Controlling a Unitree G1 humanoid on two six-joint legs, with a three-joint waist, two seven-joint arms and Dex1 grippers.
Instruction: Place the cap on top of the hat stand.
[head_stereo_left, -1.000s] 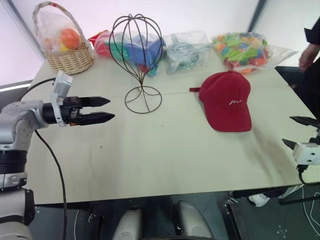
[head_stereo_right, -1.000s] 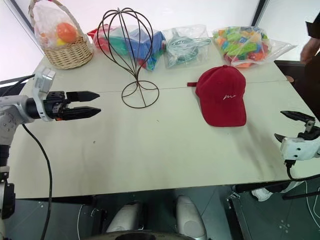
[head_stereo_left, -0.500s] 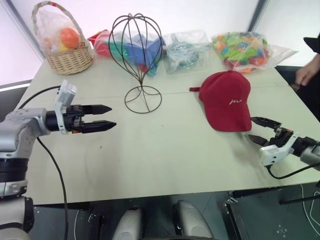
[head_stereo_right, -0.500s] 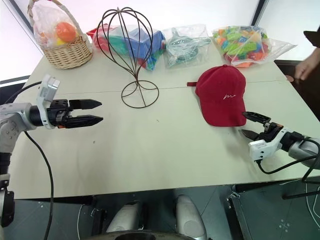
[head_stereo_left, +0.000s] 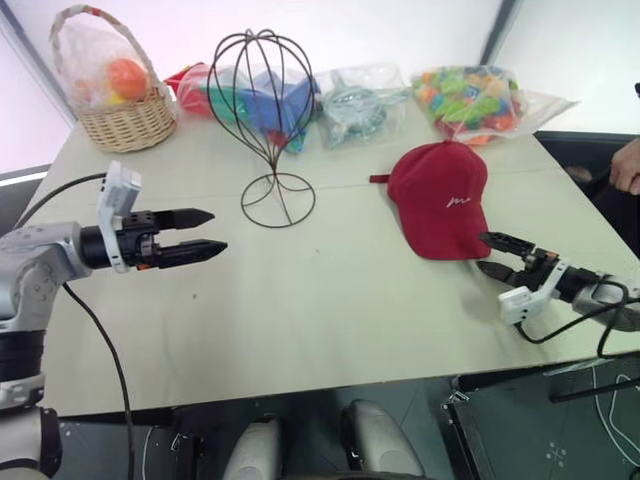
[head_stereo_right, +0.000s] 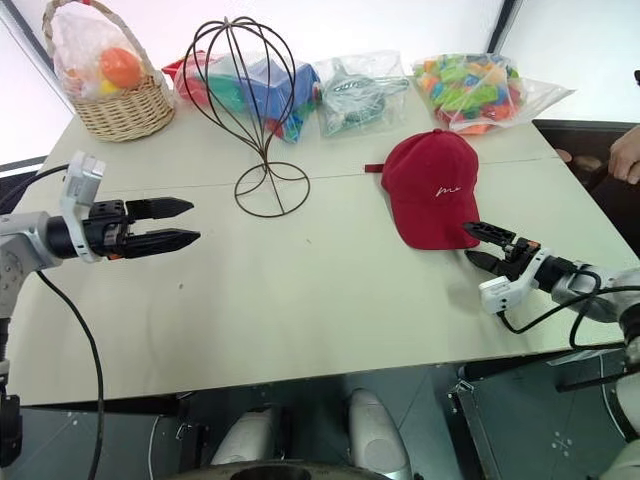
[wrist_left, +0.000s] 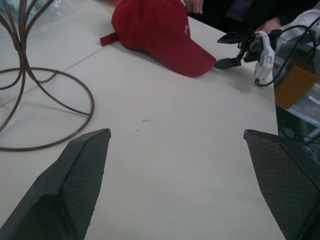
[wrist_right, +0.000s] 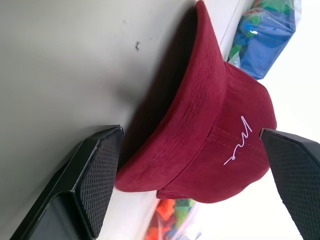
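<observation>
1. Right gripper (head_stereo_left: 490, 254) has swung in from the table's right edge to just beside the brim corner of the cap (head_stereo_left: 440, 198); jaws spread wide, nothing held, one finger above brim level and one at table level.
2. Left gripper (head_stereo_left: 212, 232) about where it was, hovering over the left part of the table (head_stereo_left: 300, 300), fingers apart, empty, pointing toward the middle.
3. Cap lies flat on the table, right of centre, brim toward the robot, white logo up, strap at the left side.
4. Hat stand (head_stereo_left: 268, 130) upright, left of the cap and well apart from it, cage head bare.
5. Wicker basket (head_stereo_left: 115, 100) at far left corner; bags of coloured toys (head_stereo_left: 470, 98) along far edge.
6. Person's hand (head_stereo_left: 628, 165) at right edge.
</observation>
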